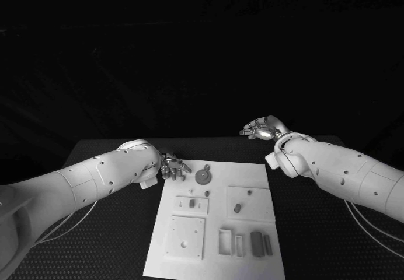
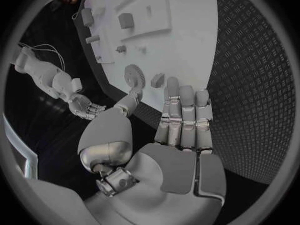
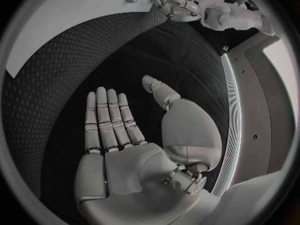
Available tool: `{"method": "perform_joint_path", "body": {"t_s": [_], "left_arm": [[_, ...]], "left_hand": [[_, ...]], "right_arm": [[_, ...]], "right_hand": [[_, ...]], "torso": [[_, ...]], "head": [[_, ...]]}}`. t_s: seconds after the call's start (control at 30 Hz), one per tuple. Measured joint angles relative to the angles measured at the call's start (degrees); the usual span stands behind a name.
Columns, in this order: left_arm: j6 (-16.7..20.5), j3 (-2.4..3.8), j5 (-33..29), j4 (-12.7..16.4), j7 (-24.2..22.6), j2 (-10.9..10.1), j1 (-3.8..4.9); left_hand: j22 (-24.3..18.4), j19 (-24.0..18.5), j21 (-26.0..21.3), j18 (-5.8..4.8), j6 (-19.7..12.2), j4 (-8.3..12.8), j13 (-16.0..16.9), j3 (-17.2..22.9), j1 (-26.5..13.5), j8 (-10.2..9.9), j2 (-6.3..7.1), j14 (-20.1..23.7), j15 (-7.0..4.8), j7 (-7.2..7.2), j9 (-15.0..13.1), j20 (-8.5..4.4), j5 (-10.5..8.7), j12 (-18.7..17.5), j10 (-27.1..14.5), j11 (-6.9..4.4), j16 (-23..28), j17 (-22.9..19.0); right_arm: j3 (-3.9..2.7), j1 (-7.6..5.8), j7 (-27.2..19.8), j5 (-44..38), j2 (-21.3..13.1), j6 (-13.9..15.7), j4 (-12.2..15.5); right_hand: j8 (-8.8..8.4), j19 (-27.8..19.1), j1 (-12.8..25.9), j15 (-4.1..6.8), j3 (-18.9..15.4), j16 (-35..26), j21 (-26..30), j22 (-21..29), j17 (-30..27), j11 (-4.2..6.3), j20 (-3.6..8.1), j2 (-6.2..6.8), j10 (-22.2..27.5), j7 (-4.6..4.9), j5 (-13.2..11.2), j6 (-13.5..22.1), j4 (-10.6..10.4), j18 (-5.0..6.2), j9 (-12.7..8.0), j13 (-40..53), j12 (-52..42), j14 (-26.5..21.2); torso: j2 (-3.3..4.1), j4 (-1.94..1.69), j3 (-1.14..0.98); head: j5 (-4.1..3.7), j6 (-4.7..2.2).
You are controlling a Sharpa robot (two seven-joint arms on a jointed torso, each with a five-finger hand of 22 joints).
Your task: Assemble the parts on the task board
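Head view: my left hand [image 1: 173, 168] hovers at the task board's [image 1: 253, 175] far left corner, the gear-like part [image 1: 203, 174] just beside it; my right hand [image 1: 263, 129] is raised well beyond the far edge. Left wrist view: fingers [image 2: 185, 110] spread, apparently empty, gear directly ahead. Right wrist view: palm flat, empty, against the dark backdrop.

board [image 1: 253, 256]: middle of the table [image 1: 101, 233], running from the near edge toward the far side
gear [image 1: 203, 174]: on the board's far left corner
left hand [image 1: 174, 168]: over the board's far left edge, just left of the gear
right hand [image 1: 263, 129]: beyond the board's far right corner, over the table's far edge, well apart from the gear
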State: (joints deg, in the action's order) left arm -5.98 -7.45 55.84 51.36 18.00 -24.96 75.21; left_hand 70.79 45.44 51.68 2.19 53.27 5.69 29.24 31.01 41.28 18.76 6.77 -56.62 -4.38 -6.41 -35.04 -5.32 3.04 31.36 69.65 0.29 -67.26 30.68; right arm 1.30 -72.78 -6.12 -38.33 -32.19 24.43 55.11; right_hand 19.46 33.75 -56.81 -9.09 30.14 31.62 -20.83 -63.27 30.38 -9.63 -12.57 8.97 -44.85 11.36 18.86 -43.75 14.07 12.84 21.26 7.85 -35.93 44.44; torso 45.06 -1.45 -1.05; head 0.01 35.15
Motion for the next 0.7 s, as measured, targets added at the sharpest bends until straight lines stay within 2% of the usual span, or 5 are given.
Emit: {"method": "perform_joint_path", "body": {"t_s": [0.23,0.7], "left_arm": [[-1.0,-0.05,-0.1,0.3,0.0,0.1,-0.11],[-1.5,-0.05,0.0,0.3,0.2,-0.1,-0.1]], "left_hand": [[0.4,0.0,0.0,0.03,2.1,1.7,-0.1,-0.4,1.6,0.6,-1.62,0.0,0.0,0.5,1.3,0.0,0.0,-0.9,0.9,-0.49,0.0,0.1],[0.7,0.0,0.0,0.51,3.4,3.3,0.1,-0.7,2.7,0.8,-2.72,-0.4,-0.01,0.99,1.4,0.01,0.0,-1.2,1.5,-0.7,0.0,0.3]], "right_arm": [[0.0,0.0,0.0,0.0,0.0,0.0,0.0],[-0.01,0.0,0.0,-0.1,0.1,0.0,0.0]], "right_hand": [[0.0,0.0,0.0,0.0,0.0,0.0,0.0,0.0,-0.1,0.0,0.0,0.0,0.0,0.0,0.0,0.0,0.0,0.0,0.0,-0.1,0.0,0.0],[0.0,0.0,0.0,0.0,0.0,0.0,0.0,-0.1,-0.1,0.0,0.0,0.0,0.0,0.0,0.0,0.0,0.0,0.0,0.0,-0.2,0.0,0.0]], "torso": [[0.0,0.01,0.02],[0.02,0.07,0.02]], "head": [[-0.01,-0.02],[0.07,0.06]]}}
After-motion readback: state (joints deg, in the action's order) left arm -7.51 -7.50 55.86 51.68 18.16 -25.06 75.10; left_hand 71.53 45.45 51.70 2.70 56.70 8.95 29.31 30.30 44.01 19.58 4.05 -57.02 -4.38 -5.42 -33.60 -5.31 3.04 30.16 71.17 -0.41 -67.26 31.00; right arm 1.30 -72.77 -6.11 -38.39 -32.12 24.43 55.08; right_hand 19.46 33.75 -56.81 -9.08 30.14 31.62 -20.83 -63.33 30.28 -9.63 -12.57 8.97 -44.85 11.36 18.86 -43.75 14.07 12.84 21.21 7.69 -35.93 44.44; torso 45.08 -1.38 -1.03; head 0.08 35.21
